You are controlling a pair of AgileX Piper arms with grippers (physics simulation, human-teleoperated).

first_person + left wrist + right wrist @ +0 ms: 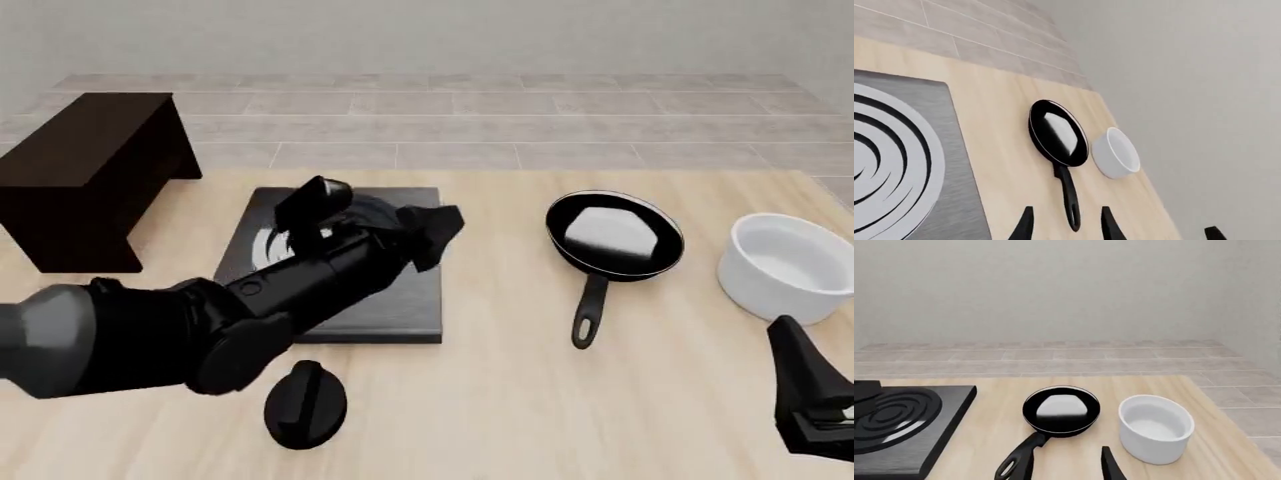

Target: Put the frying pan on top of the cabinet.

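Frying pan (1058, 133) lies on the tabletop (1004, 150) just beside the white bowl (1117, 153); the left end effector (1066, 225) is over the stove plate with jaws apart, well away from the pan's handle. Front view: the cabinet (87, 175) stands well apart from the pan, beyond the stove plate (400, 300). Right wrist view: right end effector (1064, 465), jaws apart, idles near the pan.

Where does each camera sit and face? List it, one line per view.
Front: above and behind the arms, facing the table; left arm over the stove.
Left wrist: facing the frying pan; left gripper fingertips show.
Right wrist: facing pan and bowl; right gripper fingertips show.
Shared: pan, bowl, stove.
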